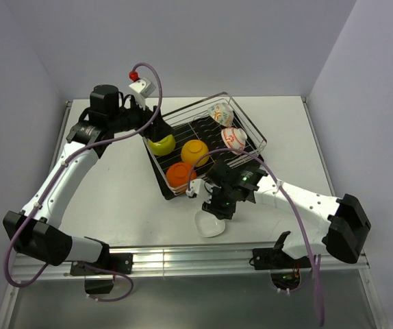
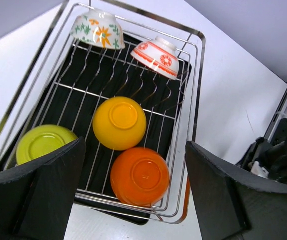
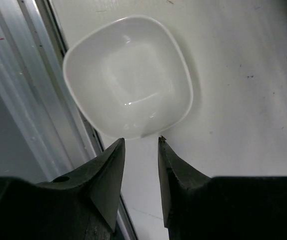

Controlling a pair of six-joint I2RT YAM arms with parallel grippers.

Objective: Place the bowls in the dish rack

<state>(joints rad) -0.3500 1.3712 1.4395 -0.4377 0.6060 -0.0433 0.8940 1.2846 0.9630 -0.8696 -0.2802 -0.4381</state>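
The dish rack (image 1: 250, 124) is a silver wire basket over a black tray at the table's middle back. Upside down in it lie a lime green bowl (image 1: 161, 144), a yellow bowl (image 1: 194, 151), an orange bowl (image 1: 181, 175), a leaf-print bowl (image 1: 220, 112) and a red-and-white bowl (image 1: 233, 138). My left gripper (image 2: 135, 150) hangs open over the rack (image 2: 199, 75), nothing between its fingers. A white squarish bowl (image 3: 127, 75) sits upright on the table near the front edge. My right gripper (image 3: 140, 141) hovers just above its back right rim, jaws narrowly apart and holding nothing.
An aluminium rail (image 1: 203, 259) runs along the table's near edge, close beside the white bowl (image 1: 209, 224). Purple cables loop over both arms. Lavender walls close the table at the back and sides.
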